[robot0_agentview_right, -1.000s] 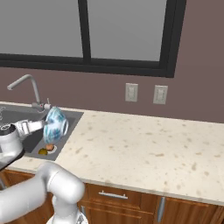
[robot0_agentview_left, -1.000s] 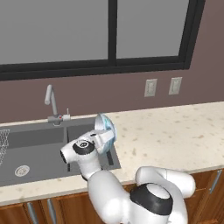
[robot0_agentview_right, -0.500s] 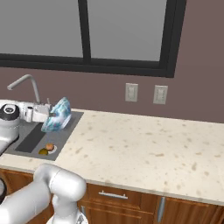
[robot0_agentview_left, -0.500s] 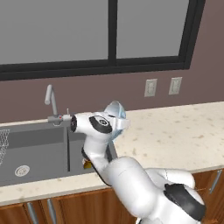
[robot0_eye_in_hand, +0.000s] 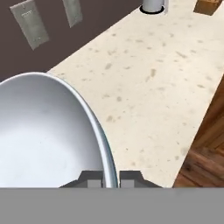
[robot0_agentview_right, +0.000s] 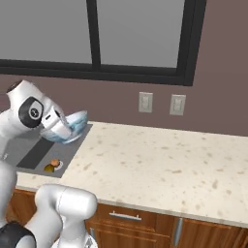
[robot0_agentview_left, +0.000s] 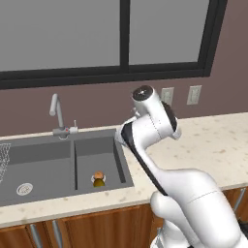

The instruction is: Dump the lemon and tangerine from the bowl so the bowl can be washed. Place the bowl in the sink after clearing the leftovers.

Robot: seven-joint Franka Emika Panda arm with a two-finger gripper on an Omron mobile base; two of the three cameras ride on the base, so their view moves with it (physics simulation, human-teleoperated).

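Bowl held up in the air by its rim — the gripper is clenched on the rim, one fingertip inside the wall, one outside. In the right base view the bowl hangs above the edge where the sink meets the counter, clearly tilted, left side lower, mouth up and to the left. Hand view shows its white inside bare. Lemon and tangerine lie touching each other on the floor of the sink's right basin, at the drain — the tangerine toward the back, the lemon toward the front. Faucet stands behind the divider between the basins. Wire rack at the far left of the left basin. Two wall outlets above the counter.
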